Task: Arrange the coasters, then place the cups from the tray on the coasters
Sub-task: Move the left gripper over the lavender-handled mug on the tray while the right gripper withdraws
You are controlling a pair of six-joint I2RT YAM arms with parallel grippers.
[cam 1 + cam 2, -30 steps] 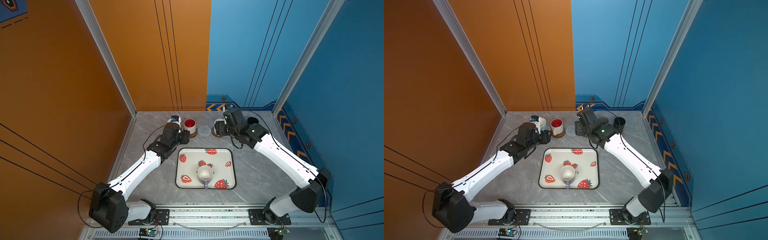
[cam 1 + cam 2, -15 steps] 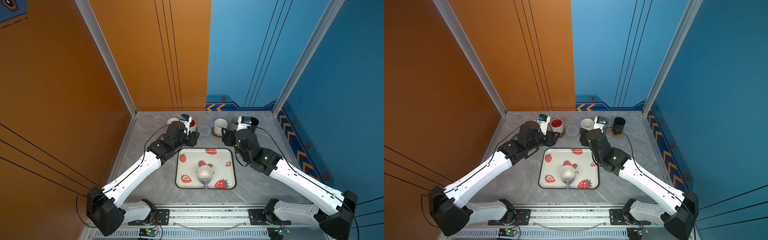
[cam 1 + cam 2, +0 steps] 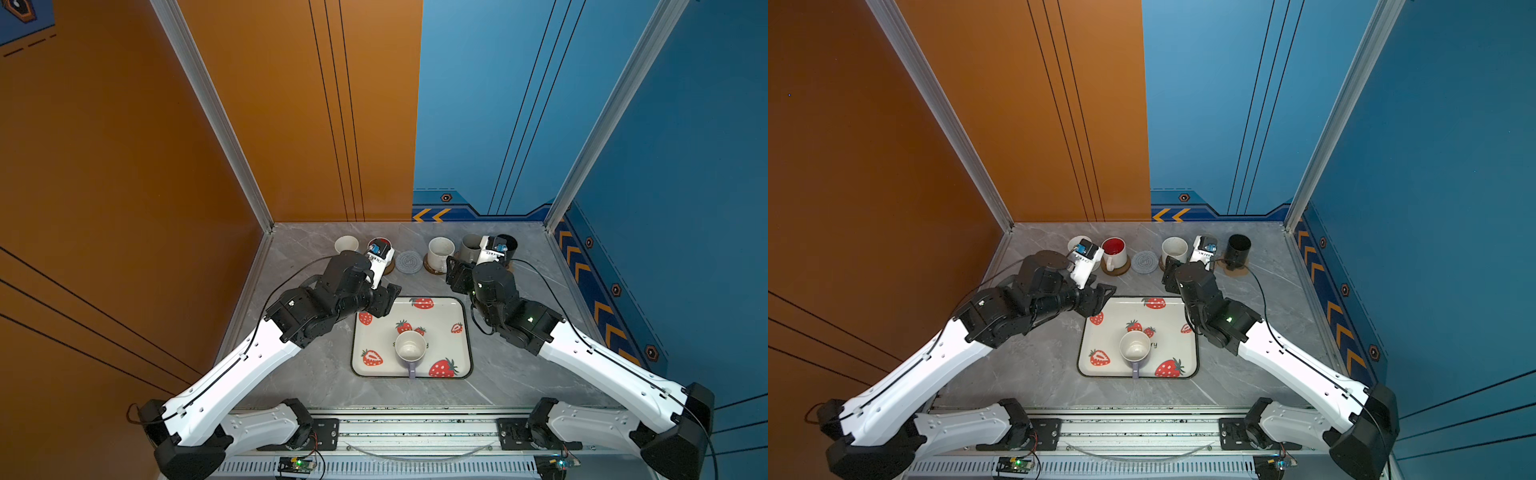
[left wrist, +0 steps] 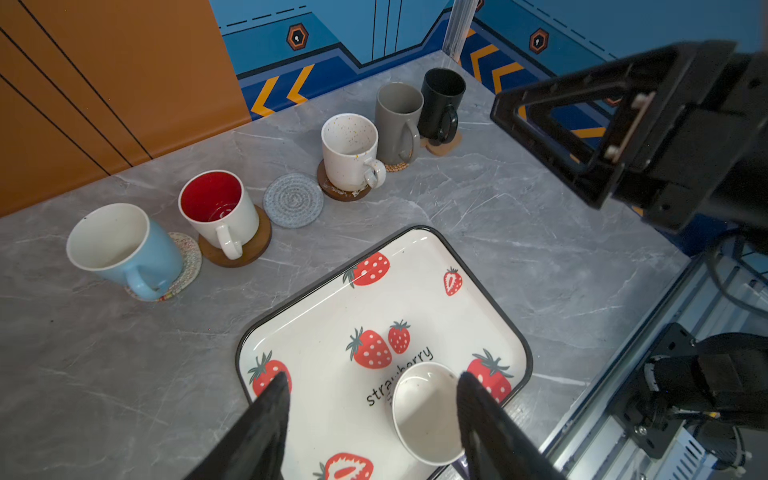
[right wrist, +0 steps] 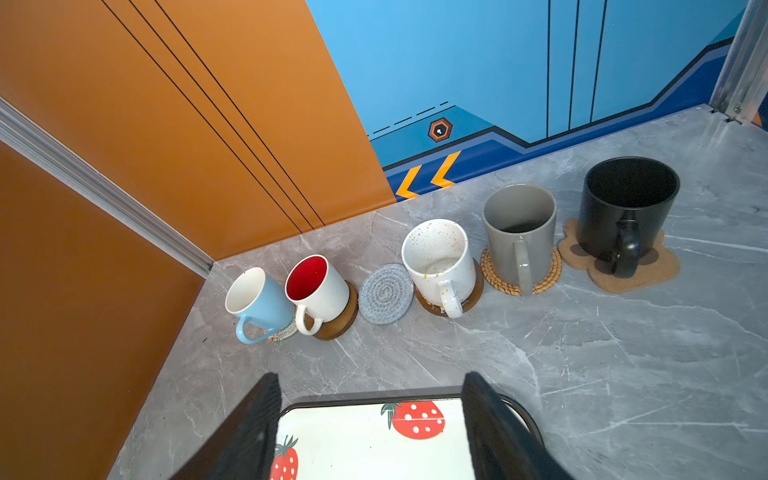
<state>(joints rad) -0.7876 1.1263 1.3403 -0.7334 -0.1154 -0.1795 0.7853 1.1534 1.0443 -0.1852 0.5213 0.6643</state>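
Hovering by the strawberry tray [image 4: 316, 332], the left hand [image 4: 372, 378] and right hand [image 5: 370, 378] both have jaws apart, holding nothing. The lavender cup [image 4: 424, 411] stands on the tray. The grey coaster [image 4: 293, 200] lies bare on the tabletop [image 4: 519, 232], squeezed between the red-lined mug [image 4: 216, 212] and speckled mug [image 4: 351, 151], so a crooked placement could knock either.

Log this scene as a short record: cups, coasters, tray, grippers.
on coasters: light blue mug, red-lined mug, speckled mug, grey mug, black mug
free coaster: grey woven coaster, between red-lined mug and speckled mug
tray: holds only the lavender mug, upright
left gripper: open, empty, above tray's far left corner
right gripper: open, empty, near tray's far edge
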